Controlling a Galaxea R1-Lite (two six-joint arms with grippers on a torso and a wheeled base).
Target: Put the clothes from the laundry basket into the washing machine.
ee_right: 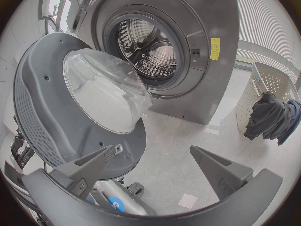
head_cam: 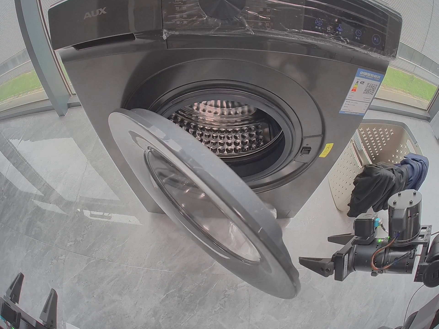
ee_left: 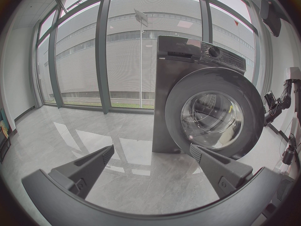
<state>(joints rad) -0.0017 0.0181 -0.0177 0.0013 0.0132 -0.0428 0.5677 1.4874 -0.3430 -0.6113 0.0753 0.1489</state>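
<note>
The dark grey front-loading washing machine [head_cam: 114,78] takes up the upper middle of the frame, its steel drum [head_cam: 224,129] bare of laundry as far as I can see. Its round door with the bulging glass bowl [head_cam: 201,202] hangs wide open, reaching down toward the lower centre. At the right edge the cream perforated plastic laundry basket [head_cam: 388,142] stands on the pale grey marbled floor [head_cam: 91,234], just beside the machine. The clothes are there: a black garment [head_cam: 375,186] draped over the near rim and a blue one [head_cam: 418,167] touching it behind. My worry is the door. Its rim sits close to my right pincer [head_cam: 316,251], so a careless swing toward the basket or back to the drum could knock it. I also think the draped cloth may snag on the rim and drag or tip the light basket, or both garments may come up together and trail across the floor or catch on the door seal. My right arm lies level at lower right, below the clothes and apart from them. Its pincer points left at the door edge, spread wide and holding nothing. My left pincer [head_cam: 35,285] sits in the lower left corner with its tips upward, likewise parted and empty, well away from everything.
</note>
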